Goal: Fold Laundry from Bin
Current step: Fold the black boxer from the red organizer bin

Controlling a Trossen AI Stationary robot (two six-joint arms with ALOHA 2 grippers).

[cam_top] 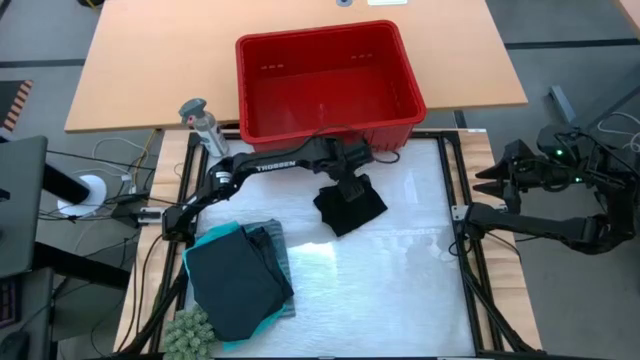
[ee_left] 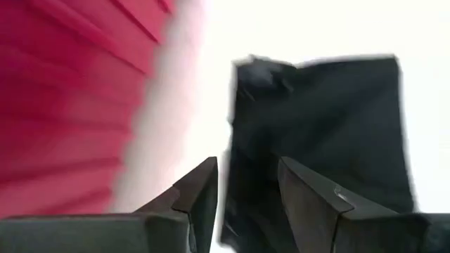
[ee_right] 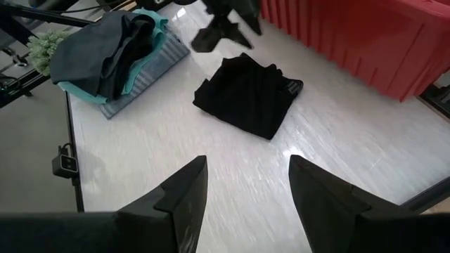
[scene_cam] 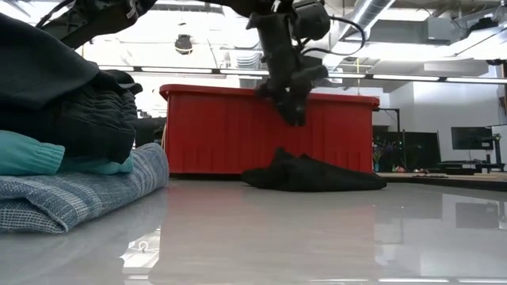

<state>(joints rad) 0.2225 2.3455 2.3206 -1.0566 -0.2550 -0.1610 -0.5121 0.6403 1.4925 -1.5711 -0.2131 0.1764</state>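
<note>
A black folded garment (cam_top: pixel 350 205) (scene_cam: pixel 317 174) (ee_right: pixel 246 95) lies flat on the white table just in front of the red bin (cam_top: pixel 325 75) (scene_cam: pixel 238 127). My left gripper (cam_top: pixel 345 178) (scene_cam: pixel 289 111) (ee_left: pixel 246 176) hangs open a little above the garment's edge nearest the bin, clear of the cloth. A stack of folded laundry (cam_top: pixel 240 275) (scene_cam: pixel 63 158) (ee_right: pixel 119 49) rests at the table's near left: a blue-grey striped piece at the bottom, turquoise above it, black on top. My right gripper (cam_top: pixel 490 180) (ee_right: pixel 247 169) waits open beyond the table's right edge.
A small grey bottle (cam_top: pixel 203 120) stands left of the bin. A green fuzzy thing (cam_top: pixel 190 330) lies at the near left corner beside the stack. The bin's inside shows no cloth from above. Bare white table (cam_top: pixel 400 290) spreads across the near right.
</note>
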